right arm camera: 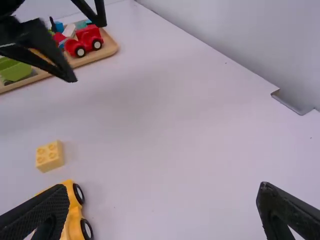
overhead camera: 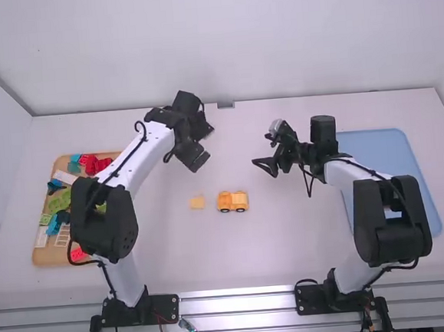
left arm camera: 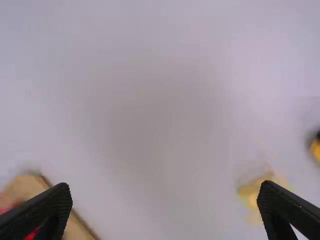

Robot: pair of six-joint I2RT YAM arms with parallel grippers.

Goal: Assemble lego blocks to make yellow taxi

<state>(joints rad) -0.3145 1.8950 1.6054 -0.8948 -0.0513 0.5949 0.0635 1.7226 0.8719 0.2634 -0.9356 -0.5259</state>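
Apparently between moves: both grippers are empty. Left gripper (left arm camera: 165, 186) has its fingers spread wide, nothing between them; right gripper (right arm camera: 164, 186) likewise. The yellow block (right arm camera: 49, 156), a four-stud piece, lies on the counter (overhead camera: 290, 245), studs up, just beside the yellow car (overhead camera: 232, 201), not touching it. Car looks upright on its wheels.

Step in hand, my judgement: fetch the block and seat it on the car. The left gripper seems the better choice, the block being on its side. Come straight down, fingers parallel to two opposite faces, and grip low enough to hold firmly while keeping the pads above the bottom edge, so that edge can meet the studs. Square it to the car before lowering. The car may roll, so steady its body with the right gripper, clear of the landing spot. Touch down lightly, check alignment, then press evenly; a tilted press could jam one corner or skid the car. Open fully before lifting away.

Lettering: none legible on block or car.
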